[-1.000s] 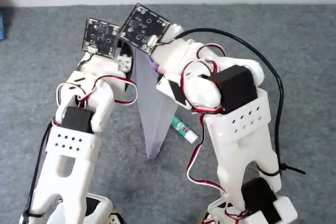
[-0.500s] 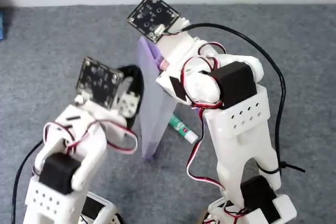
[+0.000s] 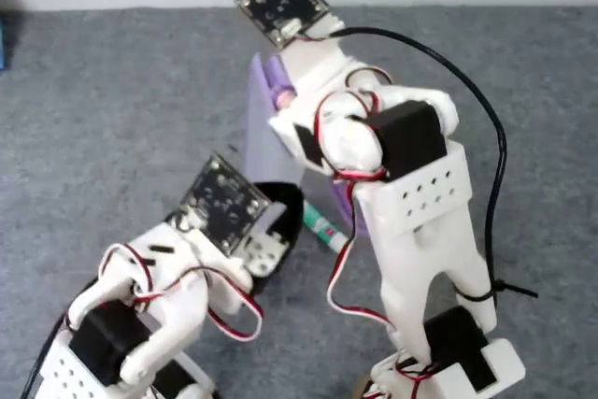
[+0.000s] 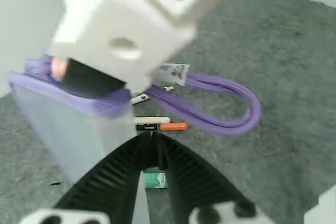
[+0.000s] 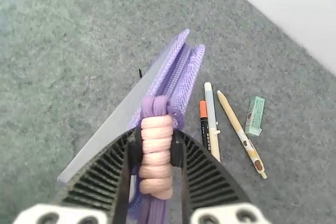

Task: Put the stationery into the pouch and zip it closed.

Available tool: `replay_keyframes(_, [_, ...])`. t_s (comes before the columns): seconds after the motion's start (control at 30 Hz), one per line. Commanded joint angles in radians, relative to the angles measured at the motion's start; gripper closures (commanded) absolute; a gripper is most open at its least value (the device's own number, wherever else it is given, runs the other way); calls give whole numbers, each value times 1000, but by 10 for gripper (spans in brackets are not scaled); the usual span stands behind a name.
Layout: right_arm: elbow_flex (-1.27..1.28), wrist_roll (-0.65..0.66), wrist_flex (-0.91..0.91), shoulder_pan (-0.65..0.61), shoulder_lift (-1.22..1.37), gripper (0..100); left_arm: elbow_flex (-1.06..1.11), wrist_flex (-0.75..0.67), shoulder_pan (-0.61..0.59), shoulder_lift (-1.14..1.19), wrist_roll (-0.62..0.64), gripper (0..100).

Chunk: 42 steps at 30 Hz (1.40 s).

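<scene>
A translucent purple pouch [image 3: 264, 133] hangs upright off the grey table, its zipper edge [image 5: 176, 74] uppermost. My right gripper [image 5: 156, 140] is shut on the pouch's pink beaded pull [image 5: 156, 169], seen from above at the pouch's top [image 3: 283, 97]. My left gripper [image 3: 274, 223] sits lower, nearer the front and apart from the pouch, its black fingers [image 4: 126, 174] shut with nothing between them. On the table lie an orange-capped marker [image 5: 203, 123], a white pen [image 5: 211, 121], a yellow pen [image 5: 239, 136] and a green eraser [image 5: 255, 116]. A green glue stick [image 3: 323, 228] lies at the pouch's foot.
The pouch's purple strap [image 4: 223, 100] loops over the carpet beside the pens [image 4: 157, 126]. The right arm's white body [image 3: 411, 203] stands over the glue stick. Open grey carpet stretches to the far left and far right.
My left arm has drawn back from the pouch's top toward the front right and risen slightly. My right gripper has carried the pouch a little farther back.
</scene>
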Motion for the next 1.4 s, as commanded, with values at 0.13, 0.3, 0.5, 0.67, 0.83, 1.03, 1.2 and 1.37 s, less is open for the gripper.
replay_keyframes(0.13, [11,-66,2,-67,44,989,147,-60,63,-9,-31,987])
replay_keyframes(0.3, [8,-71,21,-73,44,989,289,-167,58,-11,-32,987])
replay_keyframes(0.5, [-84,-54,122,-67,44,990,346,-176,-80,-12,-34,987])
replay_keyframes(0.67, [-86,0,120,-59,2,990,352,-233,-233,-12,-58,987])
replay_keyframes(0.83, [-84,3,124,-15,-12,990,352,-299,-353,-11,-58,987])
replay_keyframes(1.03, [-72,66,125,-10,-19,990,352,-316,-423,-11,-58,987])
replay_keyframes(1.2, [15,86,124,-48,-68,990,351,-316,-508,-11,-54,987])
replay_keyframes(1.37, [89,77,117,-110,-79,990,289,-292,-552,-12,-8,987])
